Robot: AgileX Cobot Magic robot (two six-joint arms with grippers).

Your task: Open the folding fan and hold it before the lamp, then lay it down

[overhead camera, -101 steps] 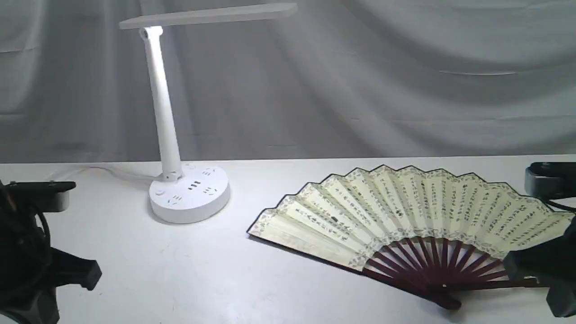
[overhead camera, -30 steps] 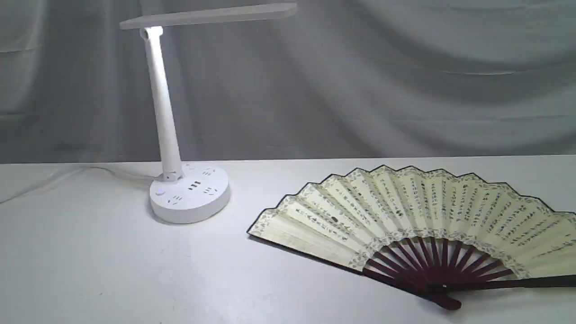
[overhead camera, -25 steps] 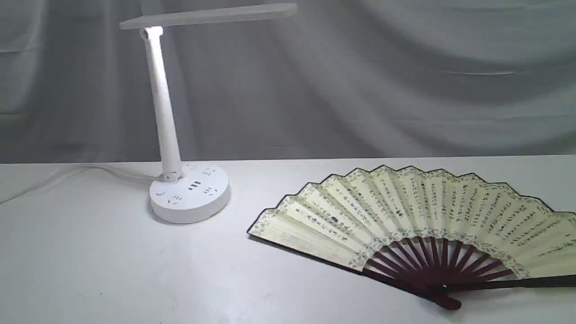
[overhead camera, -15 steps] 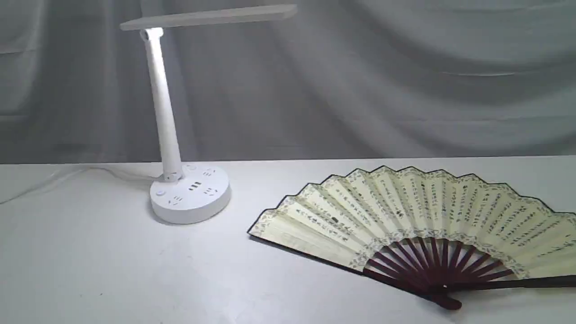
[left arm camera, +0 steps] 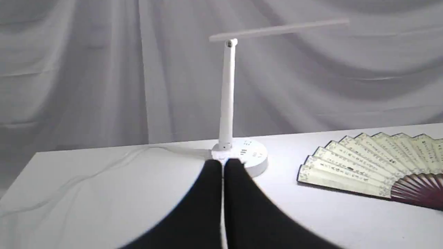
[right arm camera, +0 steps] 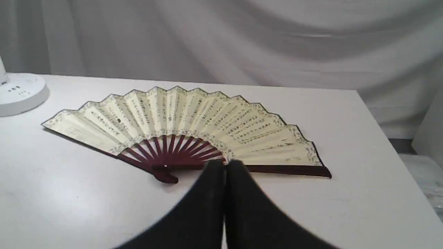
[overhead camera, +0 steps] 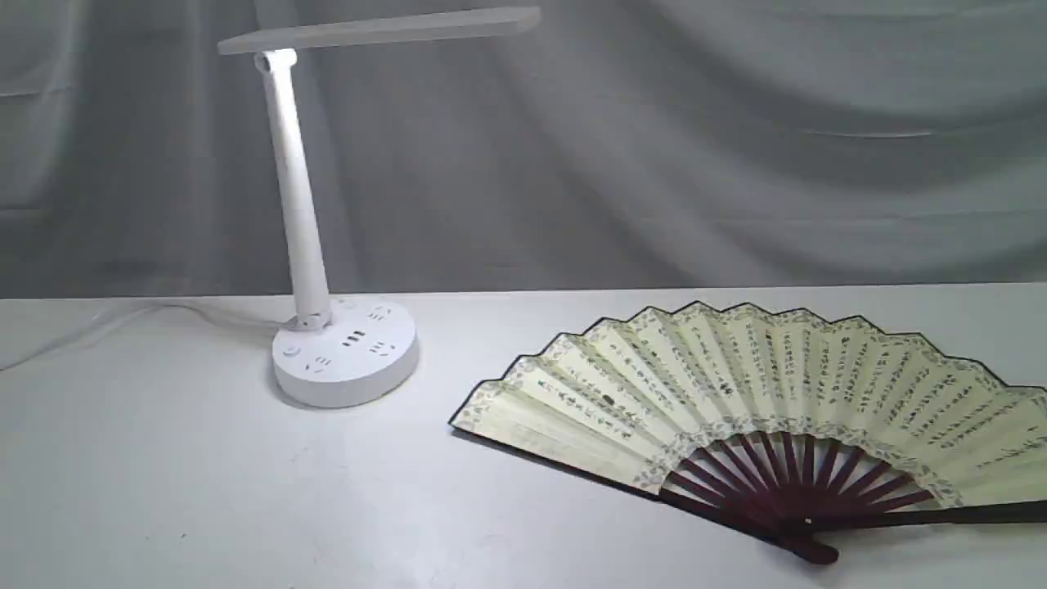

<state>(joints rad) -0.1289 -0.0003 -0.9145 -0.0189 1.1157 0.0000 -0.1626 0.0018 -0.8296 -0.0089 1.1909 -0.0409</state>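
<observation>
The folding fan (overhead camera: pixel 736 384) lies fully spread and flat on the white table, right of centre, its maroon ribs pointing toward the front edge. It also shows as the fan (right arm camera: pixel 180 121) in the right wrist view and the fan (left arm camera: pixel 373 162) in the left wrist view. The lamp (overhead camera: pixel 343 352) stands at the left rear, its light bar overhead; the lamp (left arm camera: pixel 226 103) rises ahead of my left gripper (left arm camera: pixel 222 164). That gripper is shut and empty, raised short of the lamp's base. My right gripper (right arm camera: pixel 225 165) is shut and empty, back from the fan's lower guard. Neither gripper appears in the exterior view.
A thin white cable (overhead camera: pixel 98 331) runs from the lamp base off to the left across the table (overhead camera: pixel 245 507). A grey draped cloth (overhead camera: pixel 736 147) hangs behind. The table's right edge (right arm camera: pixel 387 145) lies just beyond the fan.
Both arms, at the frame's left and right edges 3.4 s ago, have pulled out of the exterior view. Over the last second nothing on the table moves; the fan lies where it was.
</observation>
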